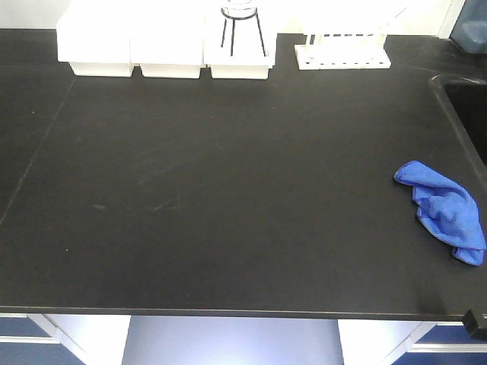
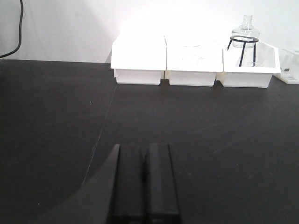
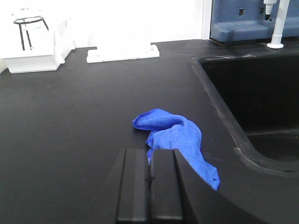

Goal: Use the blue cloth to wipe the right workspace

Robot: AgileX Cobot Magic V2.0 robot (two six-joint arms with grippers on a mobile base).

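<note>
A crumpled blue cloth (image 1: 445,211) lies on the black countertop (image 1: 228,190) near its right edge. In the right wrist view the cloth (image 3: 180,137) lies just ahead of my right gripper (image 3: 150,151), which is shut and empty, apart from the cloth. My left gripper (image 2: 143,148) is shut and empty over bare black counter on the left side. Only a dark corner of the right arm (image 1: 475,323) shows in the front view; the left arm is out of that view.
Three white bins (image 1: 163,46), one with a glass flask on a wire stand (image 1: 242,30), and a white rack (image 1: 342,49) line the back. A black sink (image 3: 252,102) lies to the right of the cloth, a faucet base (image 3: 275,28) behind it.
</note>
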